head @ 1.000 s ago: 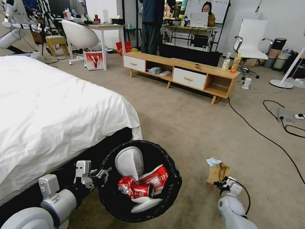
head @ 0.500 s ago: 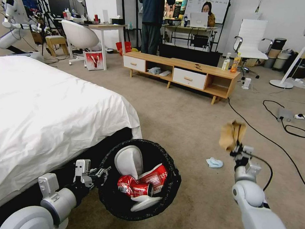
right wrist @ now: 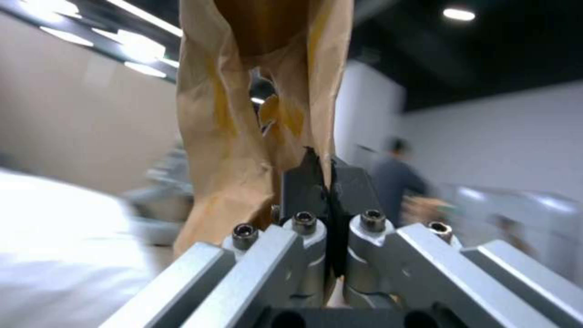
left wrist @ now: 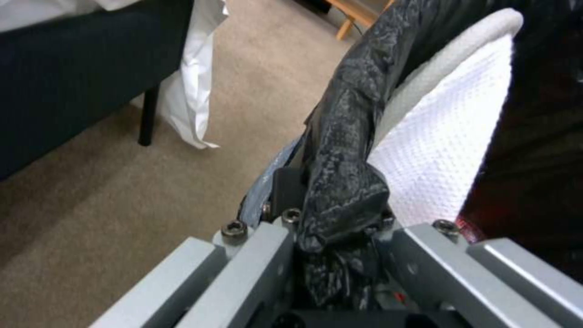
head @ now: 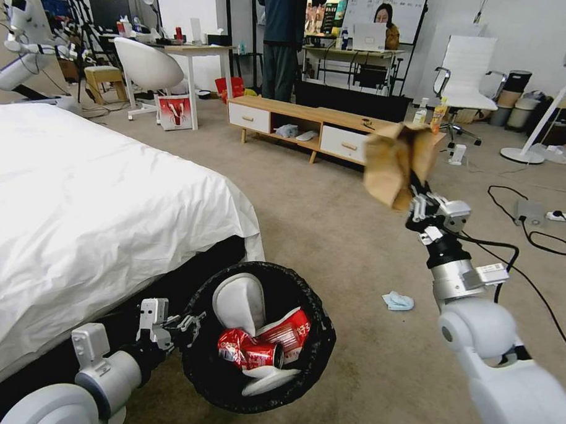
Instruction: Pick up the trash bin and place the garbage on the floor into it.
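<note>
Carpeted floor (head: 332, 226): blue mask (head: 397, 301) remains. Left end effector (head: 189, 326) clamped on bin (head: 318, 355) rim; right end effector (head: 413, 192) pinching paper bag (head: 393, 160), two o'clock. Next, likely: carry bag over bin, release.

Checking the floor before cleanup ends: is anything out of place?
Yes: a blue face mask lies on the carpet, outside the bin. The right gripper holds the paper bag aloft.

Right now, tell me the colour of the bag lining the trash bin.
Black and crinkled. The trash bin liner shows closest in the left wrist view, pinched at the rim by the left pincer.
</note>
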You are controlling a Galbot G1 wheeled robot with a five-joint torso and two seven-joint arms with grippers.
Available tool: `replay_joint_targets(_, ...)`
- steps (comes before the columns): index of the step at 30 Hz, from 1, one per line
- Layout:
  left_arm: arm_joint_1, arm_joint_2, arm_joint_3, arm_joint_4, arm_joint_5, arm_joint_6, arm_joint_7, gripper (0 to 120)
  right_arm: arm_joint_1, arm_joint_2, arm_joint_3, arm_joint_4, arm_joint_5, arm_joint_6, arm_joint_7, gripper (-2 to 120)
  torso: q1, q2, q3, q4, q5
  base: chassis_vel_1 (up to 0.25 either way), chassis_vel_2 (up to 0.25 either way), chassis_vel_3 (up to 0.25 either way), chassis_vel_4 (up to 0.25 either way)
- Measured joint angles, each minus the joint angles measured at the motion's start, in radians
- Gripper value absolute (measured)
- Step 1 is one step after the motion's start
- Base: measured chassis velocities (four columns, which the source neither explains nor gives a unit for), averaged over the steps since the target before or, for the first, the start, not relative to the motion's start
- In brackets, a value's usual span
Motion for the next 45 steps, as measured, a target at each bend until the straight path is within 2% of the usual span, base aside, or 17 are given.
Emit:
replay_joint_targets(3,-0.005,0.013,0.009,0.0,-0.001,0.002,-0.001,2,0.034,-0.053,-0.069,0.04,0.061,0.013,-0.089,0,0.0,0.0,0.0,0.0,0.0001,0.0,0.0,0.0,0.0)
replay_joint_targets(6,-0.012,0.021,0.019,0.007,-0.001,0.003,-0.001,2,0.067,-0.074,-0.145,0.07,0.101,0.014,-0.132,0,0.0,0.0,0.0,0.0003,-0.0001,0.0,0.0,0.0,0.0)
replay_joint_targets(13,-0.036,0.031,0.03,0.024,-0.019,0.01,-0.008,2,0.098,-0.082,-0.266,0.093,0.121,0.014,-0.166,0,0.0,0.0,0.0,0.0001,0.0,0.0,0.0,0.0,0.0)
replay_joint_targets(17,-0.048,0.035,0.031,0.027,-0.058,0.019,-0.027,2,0.074,-0.095,-0.335,0.08,0.108,0.016,-0.181,0,0.0,0.0,0.0,-0.0001,0.0,0.0,0.0,0.0,0.0)
replay_joint_targets(25,-0.062,0.036,0.03,0.022,-0.095,0.044,-0.072,2,0.044,-0.12,-0.363,0.047,0.085,0.027,-0.192,0,0.0,0.0,0.0,0.0001,0.0,0.0,0.0,0.0,0.0)
replay_joint_targets(31,-0.083,0.043,0.021,0.016,-0.158,0.051,-0.131,2,0.017,-0.143,-0.36,-0.004,0.053,0.046,-0.208,0,0.0,0.0,0.0,0.0,0.0001,0.0,0.0,0.0,0.0)
replay_joint_targets(45,-0.101,0.046,0.018,0.024,-0.186,0.053,-0.157,2,0.021,-0.136,-0.36,-0.04,0.033,0.051,-0.199,0,0.0,0.0,0.0,0.0001,0.0001,0.0,0.0,0.0,0.0)
